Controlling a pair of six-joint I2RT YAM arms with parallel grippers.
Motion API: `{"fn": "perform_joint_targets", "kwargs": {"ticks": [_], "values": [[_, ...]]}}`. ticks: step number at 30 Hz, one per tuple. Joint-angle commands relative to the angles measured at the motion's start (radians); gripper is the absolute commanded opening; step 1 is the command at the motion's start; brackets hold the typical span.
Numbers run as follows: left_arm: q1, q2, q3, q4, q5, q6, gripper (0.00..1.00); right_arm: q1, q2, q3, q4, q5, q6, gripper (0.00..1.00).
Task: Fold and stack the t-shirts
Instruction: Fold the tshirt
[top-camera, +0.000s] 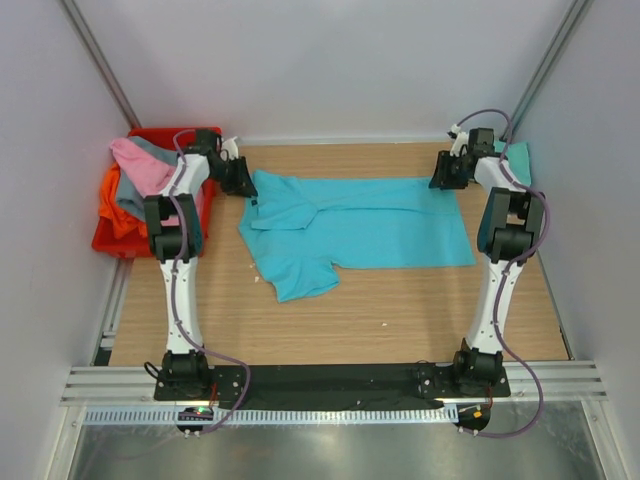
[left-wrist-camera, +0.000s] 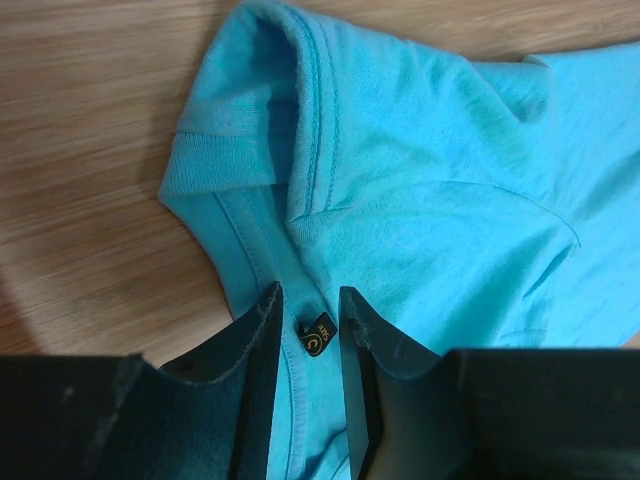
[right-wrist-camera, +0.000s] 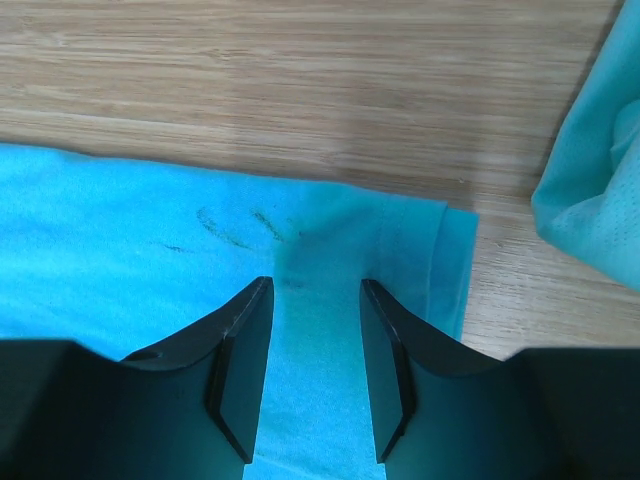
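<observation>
At the far left, the crate (top-camera: 104, 240) holds a pink shirt (top-camera: 140, 163), a grey shirt (top-camera: 127, 195) and an orange shirt (top-camera: 117, 217), heaped loose and unfolded.

Just right of the crate, the left gripper (left-wrist-camera: 308, 296) is down at the collar of the blue shirt (top-camera: 380, 225). Its jaws stand a little apart, one on each side of the neck label, and the cloth between them lies flat and unpinched.

The blue shirt lies across the middle of the worktop (top-camera: 400, 310), collar to the left and hem to the right. One sleeve sticks out toward the near side. It looks partly folded, with the far side and its sleeve turned in over the body.

The right gripper (right-wrist-camera: 315, 285) stands at the far hem corner with its jaws wider apart and cloth lying between them, not clamped.

Behind the right arm, at the worktop's right edge, sits the mint shirt (top-camera: 519, 160). It is bunched, and whether it is folded cannot be told.

I judge the task to be near its start. No neat stack shows, the blue shirt is only partly folded, and the shirts in the crate are untouched.

The worktop is pale wood with fine grain. Plain light walls close it in on three sides, metal struts run up the back corners, and a metal rail runs along the near edge.
</observation>
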Motion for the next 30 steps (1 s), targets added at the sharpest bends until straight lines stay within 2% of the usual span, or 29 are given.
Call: {"fn": "perform_joint_targets", "kwargs": {"ticks": [1, 3, 5, 7, 8, 9, 10, 11, 13, 14, 16, 19, 21, 22, 23, 25, 26, 28, 29, 30], "values": [[0.003, 0.009, 0.053, 0.006, -0.058, 0.009, 0.31, 0.014, 0.04, 0.013, -0.038, 0.046, 0.004, 0.47], [0.004, -0.038, 0.035, 0.001, -0.052, 0.012, 0.31, 0.014, -0.011, -0.019, -0.017, 0.026, 0.012, 0.47], [0.003, -0.161, 0.0, 0.023, -0.017, 0.001, 0.34, 0.014, -0.121, -0.077, 0.009, 0.022, 0.009, 0.47], [0.0, -0.266, -0.066, 0.037, 0.009, -0.013, 0.37, 0.014, -0.207, -0.122, 0.023, 0.027, -0.005, 0.47], [-0.004, -0.375, -0.097, 0.063, 0.028, -0.019, 0.38, 0.014, -0.305, -0.174, 0.031, 0.03, -0.011, 0.48], [-0.008, -0.429, -0.171, 0.081, 0.035, -0.027, 0.38, 0.014, -0.35, -0.205, 0.054, 0.042, -0.016, 0.48], [-0.01, -0.48, -0.219, 0.104, 0.043, -0.054, 0.44, 0.014, -0.406, -0.238, 0.068, 0.055, -0.025, 0.5], [-0.01, -0.585, -0.317, 0.145, 0.054, -0.072, 0.5, 0.014, -0.495, -0.307, 0.098, 0.065, -0.03, 0.61], [-0.011, -0.668, -0.411, 0.176, 0.072, -0.103, 0.6, 0.014, -0.589, -0.424, 0.124, 0.107, -0.04, 0.8], [-0.01, -0.719, -0.484, 0.178, 0.1, -0.123, 0.61, 0.013, -0.664, -0.459, 0.14, 0.122, -0.045, 0.9], [-0.01, -0.761, -0.555, 0.158, 0.138, -0.142, 0.62, 0.013, -0.723, -0.557, 0.135, 0.144, -0.065, 1.0], [-0.01, -0.81, -0.718, 0.127, 0.21, -0.2, 0.61, 0.011, -0.813, -0.671, 0.094, 0.17, -0.134, 0.99], [-0.01, -0.848, -0.854, 0.138, 0.241, -0.241, 0.61, 0.002, -0.849, -0.717, 0.082, 0.203, -0.148, 0.91], [-0.01, -0.874, -0.909, 0.211, 0.239, -0.272, 0.61, -0.01, -0.856, -0.752, 0.074, 0.208, -0.151, 0.86], [-0.005, -0.9, -0.998, 0.248, 0.236, -0.296, 0.62, -0.028, -0.861, -0.766, 0.065, 0.178, -0.148, 0.74], [0.001, -0.969, -1.043, 0.287, 0.175, -0.321, 0.62, -0.099, -0.858, -0.777, 0.051, 0.124, -0.11, 0.65], [0.001, -0.986, -1.078, 0.299, 0.172, -0.332, 0.61, -0.125, -0.85, -0.774, 0.031, 0.036, -0.093, 0.58], [0.0, -1.041, -1.115, 0.339, 0.16, -0.37, 0.61, -0.224, -0.809, -0.765, 0.008, -0.122, -0.03, 0.55], [-0.005, -1.064, -1.169, 0.354, 0.151, -0.382, 0.62, -0.269, -0.792, -0.768, 0.006, -0.316, 0.005, 0.53], [-0.007, -1.089, -1.198, 0.373, 0.137, -0.396, 0.64, -0.303, -0.772, -0.768, 0.005, -0.409, 0.071, 0.52]]}}
